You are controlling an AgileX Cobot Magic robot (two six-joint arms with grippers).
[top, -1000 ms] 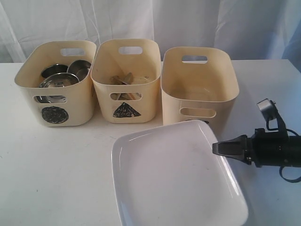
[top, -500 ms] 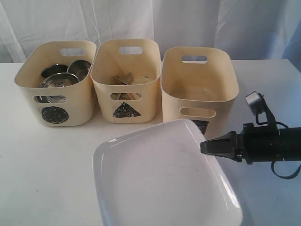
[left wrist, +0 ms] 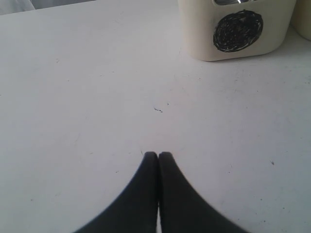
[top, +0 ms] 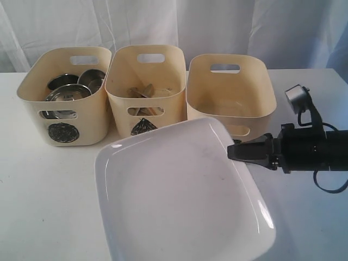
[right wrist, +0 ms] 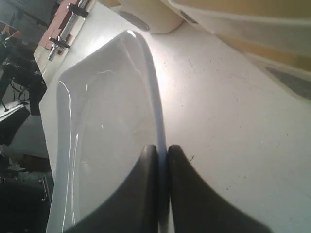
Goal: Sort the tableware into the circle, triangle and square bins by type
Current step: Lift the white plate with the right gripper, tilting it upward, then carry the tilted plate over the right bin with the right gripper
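A large white rounded-square plate point(top: 179, 190) hangs tilted above the table in front of the bins, its right rim pinched by my right gripper point(top: 234, 150). The right wrist view shows that rim point(right wrist: 158, 121) clamped between the shut fingers of the right gripper point(right wrist: 162, 148). Steel bowls and mugs point(top: 73, 89) fill the circle bin point(top: 65, 100). Wooden pieces point(top: 142, 92) lie in the triangle bin point(top: 145, 89). The right-hand bin point(top: 231, 92) has its front mark hidden behind the plate. My left gripper point(left wrist: 158, 154) is shut on nothing above bare table near the circle bin point(left wrist: 238, 29).
The three cream bins stand in a row at the back of the white table point(top: 49, 185). A white curtain point(top: 174, 22) hangs behind them. The lifted plate covers the table's front middle and the lower fronts of the two right bins.
The right gripper has raised the plate and carried it left and toward the bins. The plate now hides the square mark and part of the triangle mark.
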